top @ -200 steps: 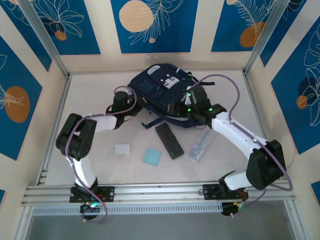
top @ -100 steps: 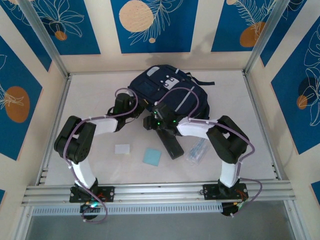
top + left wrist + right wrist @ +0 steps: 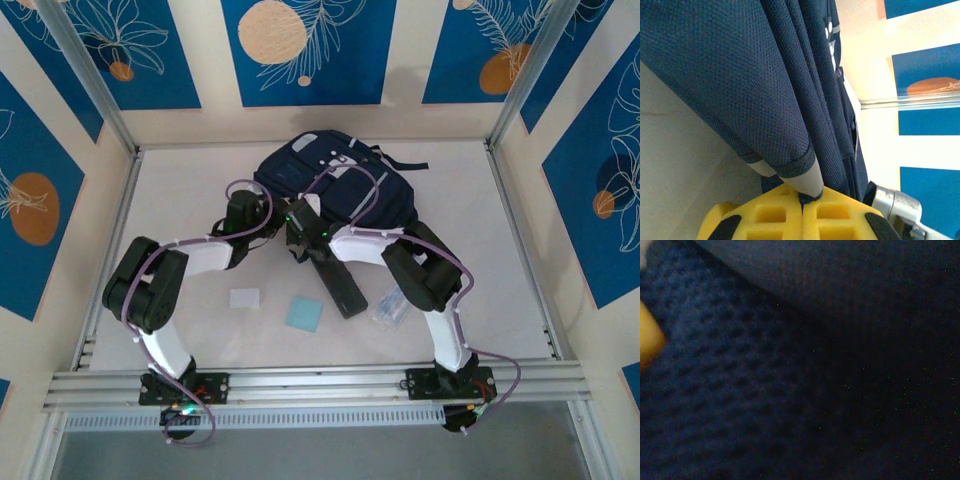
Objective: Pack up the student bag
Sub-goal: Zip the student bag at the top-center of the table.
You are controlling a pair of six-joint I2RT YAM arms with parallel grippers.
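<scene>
Top view evenly bright; right wrist dark, blurred against student bag [image 3: 800, 370].

Navy-blue student bag [image 3: 335, 180], grey stripes, lying flat at the table's far middle

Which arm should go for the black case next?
Right. The right tool sits shut at the student bag's near edge, just beside the black case's far end. The left tool is clamped on the bag's hem and looks better left there, holding it.
</scene>
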